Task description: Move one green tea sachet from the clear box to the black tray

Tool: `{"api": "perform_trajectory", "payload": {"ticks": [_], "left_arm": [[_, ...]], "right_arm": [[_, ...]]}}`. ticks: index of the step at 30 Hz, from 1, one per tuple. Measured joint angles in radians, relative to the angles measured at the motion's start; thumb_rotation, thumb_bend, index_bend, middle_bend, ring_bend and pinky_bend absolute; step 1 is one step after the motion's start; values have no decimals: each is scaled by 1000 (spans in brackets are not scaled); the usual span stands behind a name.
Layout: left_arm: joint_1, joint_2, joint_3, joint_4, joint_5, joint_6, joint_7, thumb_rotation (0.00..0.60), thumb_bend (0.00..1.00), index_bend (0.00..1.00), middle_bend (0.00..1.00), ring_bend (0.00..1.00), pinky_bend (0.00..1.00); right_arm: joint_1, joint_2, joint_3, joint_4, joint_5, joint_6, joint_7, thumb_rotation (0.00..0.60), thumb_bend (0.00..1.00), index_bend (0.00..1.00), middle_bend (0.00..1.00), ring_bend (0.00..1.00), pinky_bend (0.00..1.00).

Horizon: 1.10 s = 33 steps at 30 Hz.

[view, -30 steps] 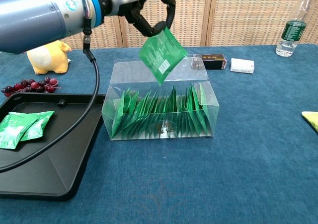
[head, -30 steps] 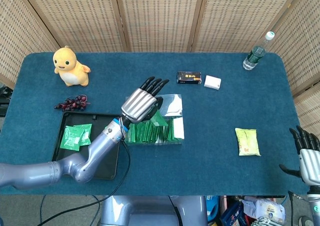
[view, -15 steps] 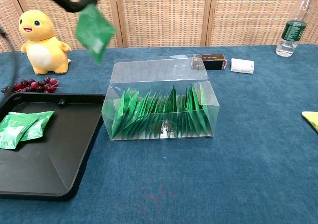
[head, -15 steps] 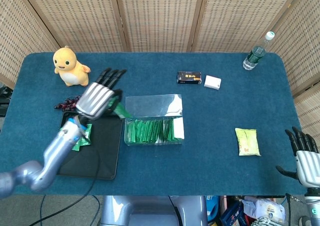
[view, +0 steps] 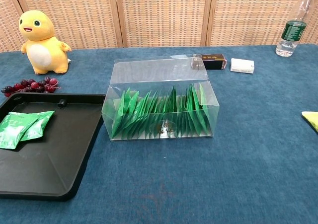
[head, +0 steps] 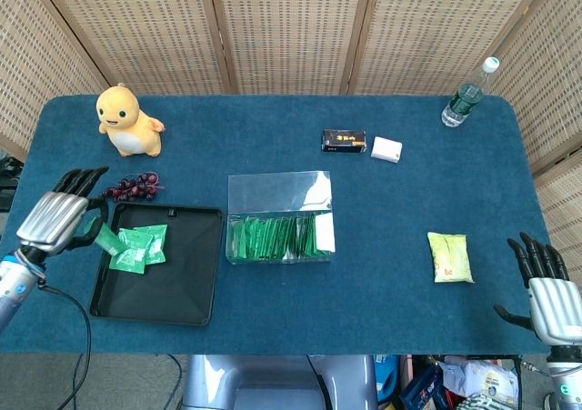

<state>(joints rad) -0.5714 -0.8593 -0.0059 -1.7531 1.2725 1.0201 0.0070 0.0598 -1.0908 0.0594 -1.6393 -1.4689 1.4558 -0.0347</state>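
In the head view my left hand (head: 55,219) hovers over the left edge of the black tray (head: 173,278) and pinches a green tea sachet (head: 107,238), which hangs down toward the tray. Two more green sachets (head: 139,246) lie flat in the tray's left part, and the chest view shows them too (view: 22,127). The clear box (head: 277,190) stands right of the tray with a row of upright green sachets (head: 273,237) inside. My right hand (head: 547,292) sits at the table's near right corner, fingers apart and holding nothing. The chest view shows the box (view: 159,71) and tray (view: 54,157) but neither hand.
A yellow plush toy (head: 127,119) and a bunch of dark grapes (head: 132,188) lie behind the tray. A small black box (head: 344,140), a white box (head: 386,149) and a water bottle (head: 468,92) stand at the back right. A yellow-green packet (head: 450,256) lies near my right hand.
My left hand has carried the sachet away from above the clear box and swung left, across the tray to its left edge. It has left the chest view. The right hand barely moved.
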Motion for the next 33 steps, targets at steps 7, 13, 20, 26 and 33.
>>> {"api": "perform_trajectory", "payload": {"ticks": [7, 13, 20, 26, 33], "left_arm": [[43, -90, 24, 158, 23, -56, -169, 600, 251, 0, 0, 0, 0], [75, -157, 7, 210, 107, 18, -266, 600, 246, 0, 0, 0, 0], [137, -189, -27, 201, 146, 203, -269, 600, 246, 0, 0, 0, 0], [243, -201, -38, 124, 142, 381, -133, 600, 207, 0, 0, 0, 0], [337, -215, -31, 63, 124, 493, 29, 600, 143, 0, 0, 0, 0]], "right_arm": [[4, -7, -3, 0, -1, -7, -14, 600, 0, 10, 0, 0, 0], [4, -7, -2, -2, -1, -6, -17, 600, 0, 10, 0, 0, 0], [0, -3, -3, -1, -2, 1, -7, 600, 0, 10, 0, 0, 0], [-1, 1, -4, 0, -9, 6, 3, 600, 0, 10, 0, 0, 0], [-2, 2, -6, 2, -15, 9, 5, 600, 0, 10, 0, 0, 0]]}}
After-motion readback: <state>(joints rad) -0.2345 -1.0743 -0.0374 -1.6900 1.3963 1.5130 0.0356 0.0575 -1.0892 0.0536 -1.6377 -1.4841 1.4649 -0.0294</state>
